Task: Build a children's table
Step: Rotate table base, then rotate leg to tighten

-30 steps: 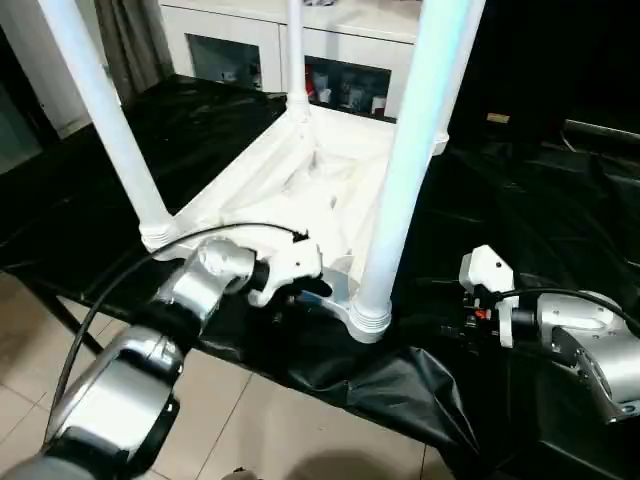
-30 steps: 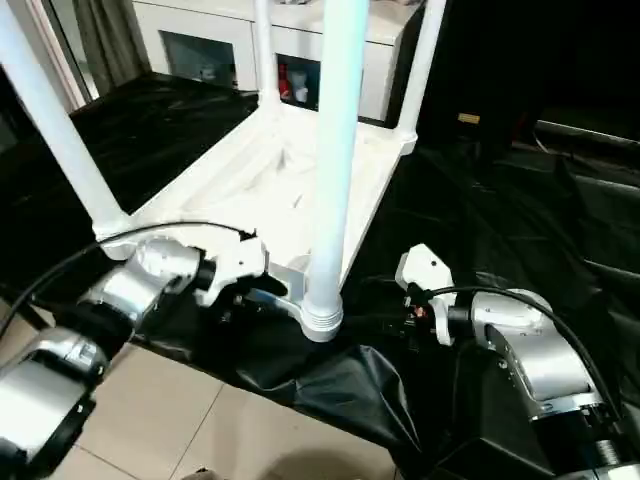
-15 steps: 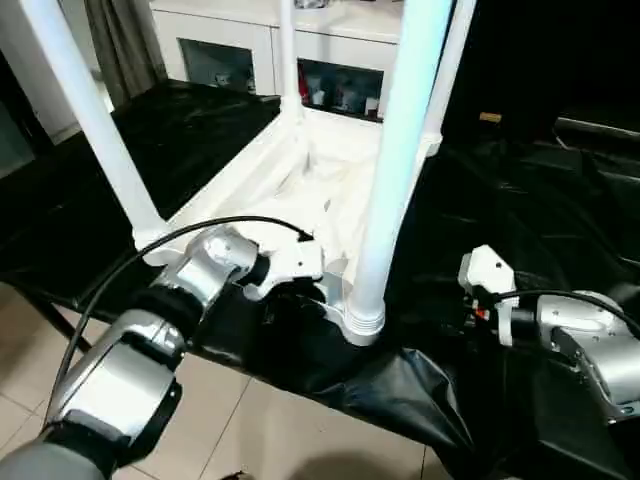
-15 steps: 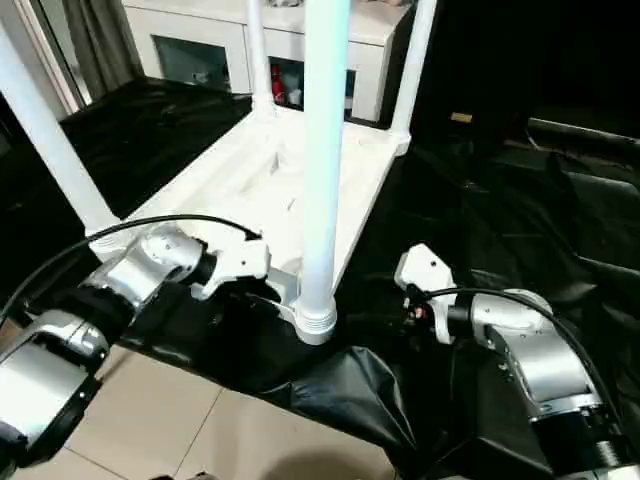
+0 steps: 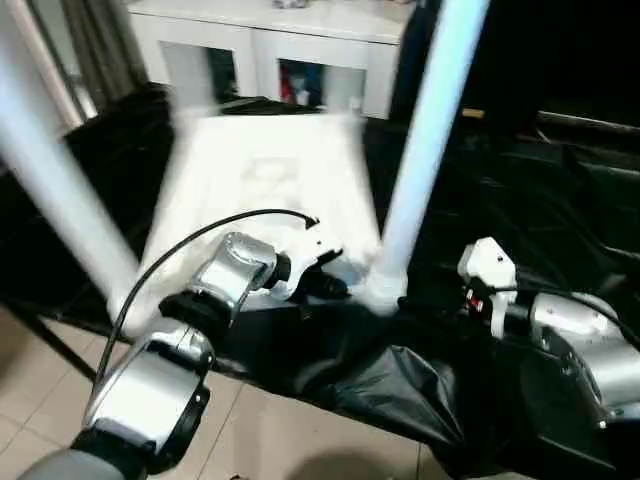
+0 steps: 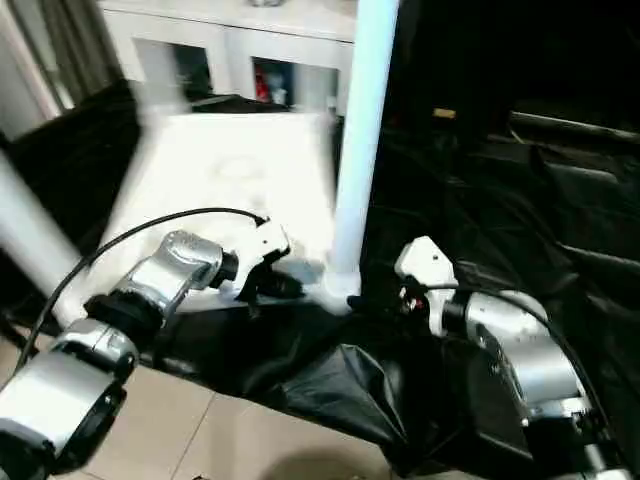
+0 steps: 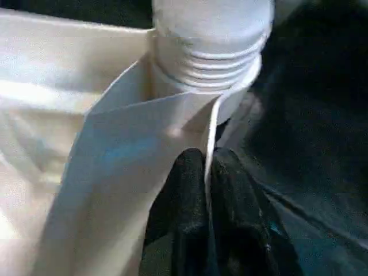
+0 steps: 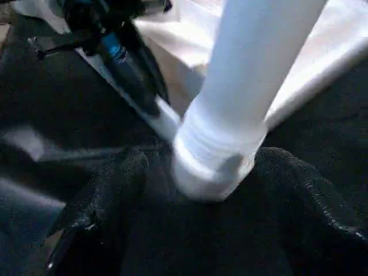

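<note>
Left tool [image 7: 206, 172] is pinched closed on the thin edge wall of the table [image 5: 265, 180], right beside the corner socket where a leg [image 5: 425, 140] screws in. Left wrist view shows what the head views blur: the two black fingers [image 7: 184, 195] clamp the white rim between them, with the leg's ribbed collar just past the fingertips. Right tool [image 8: 201, 190] stands open, its fingers [image 8: 109, 195] spread to either side of that same leg's base; whether they touch it cannot be told. Right wrist view also catches the left tool from the far side, dark and slanted against the table's edge.

Head views give the layout: table lies upside down on the black-draped bench [image 5: 520, 200], near corner at the bench's front edge, legs pointing up. A second leg [image 5: 50, 190] rises at far left. Table top is blurred there. Left forearm [image 5: 160, 370] reaches up and inward from the lower left, wrist bent toward the corner, black cable [image 5: 190, 250] arcing over it. Right forearm [image 6: 520, 360] comes in low from the right, its tool pointing left at the leg's base. White cabinet [image 5: 290, 50] behind.
</note>
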Controlling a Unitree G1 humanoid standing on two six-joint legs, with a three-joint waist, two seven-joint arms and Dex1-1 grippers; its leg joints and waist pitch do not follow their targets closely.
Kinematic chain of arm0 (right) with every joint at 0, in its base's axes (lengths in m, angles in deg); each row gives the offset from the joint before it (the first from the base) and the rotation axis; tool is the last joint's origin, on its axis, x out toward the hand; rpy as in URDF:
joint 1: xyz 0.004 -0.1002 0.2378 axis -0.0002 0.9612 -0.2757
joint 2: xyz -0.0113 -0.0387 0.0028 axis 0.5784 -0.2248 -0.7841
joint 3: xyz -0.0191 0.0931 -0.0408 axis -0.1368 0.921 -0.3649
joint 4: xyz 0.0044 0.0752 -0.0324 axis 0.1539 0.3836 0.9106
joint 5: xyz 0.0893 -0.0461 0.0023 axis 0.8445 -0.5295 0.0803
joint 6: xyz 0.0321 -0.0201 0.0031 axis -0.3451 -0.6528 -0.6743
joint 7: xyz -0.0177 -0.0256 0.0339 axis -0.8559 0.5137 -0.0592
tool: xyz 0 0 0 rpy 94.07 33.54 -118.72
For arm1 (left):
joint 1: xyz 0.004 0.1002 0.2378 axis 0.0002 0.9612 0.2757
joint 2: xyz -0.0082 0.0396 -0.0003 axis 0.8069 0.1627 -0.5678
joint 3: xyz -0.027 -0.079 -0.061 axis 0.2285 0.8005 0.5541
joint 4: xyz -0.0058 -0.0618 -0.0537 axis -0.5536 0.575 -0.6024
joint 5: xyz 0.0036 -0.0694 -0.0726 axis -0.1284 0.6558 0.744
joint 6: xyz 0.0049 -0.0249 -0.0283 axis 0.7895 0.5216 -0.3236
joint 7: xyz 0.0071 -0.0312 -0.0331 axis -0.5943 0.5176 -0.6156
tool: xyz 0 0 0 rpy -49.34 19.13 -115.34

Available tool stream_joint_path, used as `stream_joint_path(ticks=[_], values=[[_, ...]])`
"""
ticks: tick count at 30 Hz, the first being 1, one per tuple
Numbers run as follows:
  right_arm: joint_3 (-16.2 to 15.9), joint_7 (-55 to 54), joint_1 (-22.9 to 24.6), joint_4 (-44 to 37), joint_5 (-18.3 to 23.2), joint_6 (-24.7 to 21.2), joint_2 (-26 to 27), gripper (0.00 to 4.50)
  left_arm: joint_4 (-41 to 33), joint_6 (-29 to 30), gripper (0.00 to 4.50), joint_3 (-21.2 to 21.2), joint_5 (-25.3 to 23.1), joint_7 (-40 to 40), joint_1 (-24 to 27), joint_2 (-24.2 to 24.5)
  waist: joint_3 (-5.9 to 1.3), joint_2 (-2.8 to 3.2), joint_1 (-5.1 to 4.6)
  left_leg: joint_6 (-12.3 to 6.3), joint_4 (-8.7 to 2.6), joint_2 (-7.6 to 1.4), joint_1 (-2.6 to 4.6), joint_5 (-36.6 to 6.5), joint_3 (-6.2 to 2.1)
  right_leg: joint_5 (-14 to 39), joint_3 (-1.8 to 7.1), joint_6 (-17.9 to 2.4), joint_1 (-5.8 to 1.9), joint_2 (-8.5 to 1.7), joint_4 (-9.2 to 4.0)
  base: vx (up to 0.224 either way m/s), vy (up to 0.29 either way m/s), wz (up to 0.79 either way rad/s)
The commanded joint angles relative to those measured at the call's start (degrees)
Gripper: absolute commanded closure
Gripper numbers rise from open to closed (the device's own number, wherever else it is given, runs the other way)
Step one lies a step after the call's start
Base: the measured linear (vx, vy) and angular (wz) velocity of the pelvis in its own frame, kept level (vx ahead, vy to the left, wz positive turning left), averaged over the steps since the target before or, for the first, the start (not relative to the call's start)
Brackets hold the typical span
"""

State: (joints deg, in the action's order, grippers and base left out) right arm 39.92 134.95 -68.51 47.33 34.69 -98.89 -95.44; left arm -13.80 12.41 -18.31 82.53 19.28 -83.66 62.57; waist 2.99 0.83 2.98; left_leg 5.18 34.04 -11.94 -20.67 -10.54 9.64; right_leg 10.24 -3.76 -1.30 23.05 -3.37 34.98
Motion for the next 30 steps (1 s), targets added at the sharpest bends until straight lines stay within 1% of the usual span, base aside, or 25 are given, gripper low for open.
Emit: stream_joint_path(ticks=[1, 2, 3, 4, 5, 6, 7, 8, 9, 11, 12, 13, 14, 15, 16, 17, 19, 23, 25, 26, 27, 28, 29, 30], values=[[0.08, -0.55, -0.54, 0.31, -0.77, 0.63, -0.14, 1.18, -3.03, -1.53, 4.47, 0.02, -0.88, -0.34, 3.08, 1.71, -3.91, -1.36, 0.96, -6.21, -3.22, -0.53, -0.49, -7.96, -0.19, 13.79, 2.03, -10.66, -3.98, -4.09, -4.92, 0.0, 0.0, 0.0], [0.1, -0.59, -0.62, 0.39, -0.84, 0.66, -0.1, 1.18, -3.9, -1.72, 4.47, -0.19, -0.95, -0.07, 3.61, 1.84, -3.88, -1.22, 0.82, -6.22, -3.23, -0.57, -0.48, -8.07, -0.09, 14.12, 2.09, -10.47, -3.83, -3.99, -4.97, 0.0, 0.0, 0.0], [0.1, -0.66, -0.77, 0.54, -0.99, 0.74, -0.01, 1.18, -4.73, -3.47, 4.47, -0.45, -0.85, 0.73, 4.25, 2.08, -3.82, -1.21, 0.89, -6.26, -3.26, -0.64, -0.25, -8.58, -0.03, 14.92, 2.13, -10.41, -3.55, -3.99, -5.13, 0.0, 0.0, 0.0], [0.01, -0.66, -0.92, 0.6, -1.18, 0.87, 0.06, 1.18, -5.37, -5.2, 4.47, -0.75, -0.75, 1.61, 4.92, 2.57, -3.81, -1.39, 0.87, -6.21, -3.25, -0.66, -0.15, -8.84, 0.11, 15.17, 2.16, -10.34, -3.42, -3.87, -5.18, 0.0, 0.0, 0.0], [0.0, -0.66, -0.94, 0.6, -1.2, 0.89, 0.06, 1.18, -5.45, -5.43, 4.47, -0.79, -0.73, 1.71, 5.0, 2.64, -3.7, -1.25, 1.02, -6.02, -3.35, -0.73, -0.1, -9.22, 0.11, 15.77, 2.18, -10.2, -3.31, -3.89, -5.22, 0.0, 0.0, 0.0], [-0.1, -0.8, -1.06, 0.62, -1.33, 1.04, 0.12, 1.18, -6.44, -9.27, 4.47, -1.29, -0.68, 3.16, 6.06, 3.6, -3.66, -1.34, 1.19, -5.77, -3.39, -0.77, 0.1, -9.81, 0.17, 16.65, 2.22, -9.91, -3.14, -3.93, -5.33, 0.0, 0.0, 0.0], [-0.14, -0.91, -1.05, 0.52, -1.33, 1.04, 0.15, 1.18, -6.83, -10.72, 4.47, -1.39, -0.73, 3.59, 6.5, 4.1, -3.62, -1.46, 1.35, -5.68, -3.44, -0.81, 0.11, -10.0, 0.07, 17.13, 2.23, -9.69, -3.11, -4.03, -5.32, 0.0, 0.0, 0.0], [-0.21, -0.99, -0.99, 0.42, -1.3, 1.03, 0.16, 1.18, -7.32, -11.29, 4.47, -1.51, -0.89, 3.69, 6.93, 4.67, -3.55, -1.35, 1.32, -5.29, -3.64, -0.89, -0.07, -10.23, -0.01, 17.77, 2.25, -9.28, -3.19, -4.13, -5.24, 0.0, 0.0, 0.0], [-0.3, -1.06, -0.92, 0.29, -1.31, 1.03, 0.15, 1.18, -7.95, -12.3, 4.47, -1.92, -1.01, 4.72, 7.39, 5.42, -3.61, -1.24, 1.45, -4.94, -3.67, -1.05, 0.1, -10.44, -0.06, 17.88, 2.3, -9.05, -3.07, -4.21, -5.17, 0.0, 0.0, 0.0], [-0.45, -1.13, -0.8, 0.11, -1.44, 1.05, 0.16, 1.18, -9.29, -12.71, 4.47, -2.11, -1.1, 5.37, 8.21, 6.38, -3.53, -1.07, 1.54, -4.5, -3.76, -1.12, 0.1, -10.77, -0.02, 17.45, 2.41, -9.19, -2.99, -4.21, -5.08, 0.0, 0.0, 0.0], [-0.56, -1.18, -0.69, 0.0, -1.57, 1.13, 0.21, 1.18, -9.52, -12.6, 4.21, -0.99, -0.18, 5.13, 8.51, 6.37, -3.52, -1.06, 1.65, -4.3, -3.74, -1.09, 0.14, -10.86, 0.05, 17.31, 2.44, -9.21, -3.0, -4.26, -5.09, 0.0, 0.0, 0.0], [-0.57, -1.2, -0.68, 0.02, -1.6, 1.15, 0.22, 1.18, -9.4, -12.61, 4.04, -0.73, -0.09, 4.84, 8.46, 6.36, -3.52, -1.08, 1.71, -4.24, -3.73, -1.07, 0.1, -10.74, 0.07, 17.13, 2.45, -9.24, -3.02, -4.25, -5.07, 0.0, 0.0, 0.0], [-0.58, -1.21, -0.68, 0.03, -1.63, 1.17, 0.23, 1.18, -9.31, -12.61, 3.93, -0.52, -0.02, 4.6, 8.42, 6.35, -3.58, -1.05, 1.9, -4.19, -3.7, -1.07, 0.12, -10.34, 0.07, 16.46, 2.47, -9.38, -3.04, -4.27, -4.99, 0.0, 0.0, 0.0], [-0.58, -1.21, -0.54, -0.16, -1.61, 1.13, 0.25, 1.18, -9.28, -11.76, 3.93, -0.45, -0.16, 4.54, 8.36, 6.62, -3.62, -1.17, 2.09, -4.19, -3.71, -1.1, 0.1, -9.89, 0.06, 15.47, 2.51, -9.53, -3.07, -4.25, -4.8, 0.0, 0.0, 0.0], [-0.59, -1.14, -0.46, -0.27, -1.57, 1.09, 0.25, 1.18, -9.18, -11.73, 3.87, -0.57, -0.58, 4.21, 8.24, 6.94, -3.66, -1.01, 2.15, -4.17, -3.7, -1.07, 0.05, -9.7, 0.04, 15.03, 2.51, -9.59, -3.13, -4.27, -4.73, 0.0, 0.0, 0.0], [-0.59, -1.08, -0.38, -0.35, -1.53, 1.05, 0.25, 1.18, -8.87, -11.73, 3.87, -0.62, -0.96, 3.72, 8.07, 7.12, -3.71, -1.12, 2.15, -4.18, -3.67, -1.06, 0.03, -9.45, 0.04, 14.18, 2.5, -9.65, -3.16, -4.23, -4.66, 0.0, 0.0, 0.0], [-0.6, -1.02, -0.31, -0.36, -1.56, 1.12, 0.19, 1.18, -8.13, -12.63, 3.87, -0.53, -0.77, 4.0, 7.9, 7.13, -3.69, -1.13, 2.18, -4.26, -3.63, -0.97, -0.03, -9.25, 0.08, 13.88, 2.49, -9.72, -3.19, -4.23, -4.68, 0.0, 0.0, 0.0], [-0.61, -0.8, -0.28, -0.42, -1.43, 1.27, 0.06, 1.18, -6.75, -12.95, 3.87, -0.28, -0.7, 3.67, 7.43, 7.25, -3.55, -1.12, 2.19, -3.97, -3.67, -0.86, 0.02, -10.24, 0.1, 16.59, 2.44, -8.9, -3.14, -4.27, -5.01, 0.0, 0.0, 0.0], [-0.51, -0.5, -0.46, -0.72, -0.85, 1.35, 0.29, 1.18, -6.1, -13.08, 3.87, -0.21, -0.81, 3.67, 7.18, 7.38, -3.5, -1.24, 2.17, -3.82, -3.69, -0.87, 0.04, -10.63, 0.09, 17.93, 2.44, -8.42, -3.09, -4.26, -5.16, 0.0, 0.0, 0.0], [-0.36, -0.5, -0.56, -0.82, -0.5, 1.43, 0.49, 1.18, -5.78, -12.87, 4.04, -0.24, -0.85, 3.64, 7.12, 7.38, -3.46, -1.14, 2.16, -3.74, -3.73, -0.85, 0.04, -10.86, 0.06, 18.61, 2.42, -8.22, -3.05, -4.25, -5.22, 0.0, 0.0, 0.0], [-0.31, -0.53, -0.57, -0.82, -0.4, 1.48, 0.54, 1.18, -5.69, -12.74, 4.14, -0.24, -0.84, 3.58, 7.11, 7.35, -3.46, -1.2, 2.14, -3.68, -3.74, -0.83, 0.01, -10.93, 0.06, 18.98, 2.41, -8.03, -3.07, -4.24, -5.25, 0.0, 0.0, 0.0], [-0.41, -0.01, -0.65, -0.86, -0.08, 1.64, 0.55, 1.18, -5.61, -12.78, 4.14, -0.37, -0.89, 3.82, 7.07, 7.4, -3.47, -1.03, 2.14, -3.63, -3.78, -0.87, 0.06, -10.95, 0.01, 19.02, 2.4, -8.02, -3.05, -4.24, -5.24, 0.0, 0.0, 0.0], [-0.45, 0.2, -0.68, -0.87, 0.04, 1.7, 0.55, 1.18, -5.58, -12.82, 4.14, -0.43, -0.92, 3.92, 7.05, 7.43, -3.42, -1.12, 2.08, -3.62, -3.81, -0.91, 0.07, -11.32, 0.0, 19.38, 2.4, -8.0, -3.02, -4.24, -5.32, 0.0, 0.0, 0.0], [-0.62, 0.73, -0.73, -1.2, 0.56, 1.77, 0.88, 1.18, -5.4, -12.18, 4.39, -0.62, -0.97, 4.51, 7.01, 7.59, -3.43, -1.14, 2.06, -3.62, -3.78, -0.89, 0.09, -11.57, 0.03, 19.67, 2.41, -8.01, -3.01, -4.24, -5.35, 0.0, 0.0, 0.0]])
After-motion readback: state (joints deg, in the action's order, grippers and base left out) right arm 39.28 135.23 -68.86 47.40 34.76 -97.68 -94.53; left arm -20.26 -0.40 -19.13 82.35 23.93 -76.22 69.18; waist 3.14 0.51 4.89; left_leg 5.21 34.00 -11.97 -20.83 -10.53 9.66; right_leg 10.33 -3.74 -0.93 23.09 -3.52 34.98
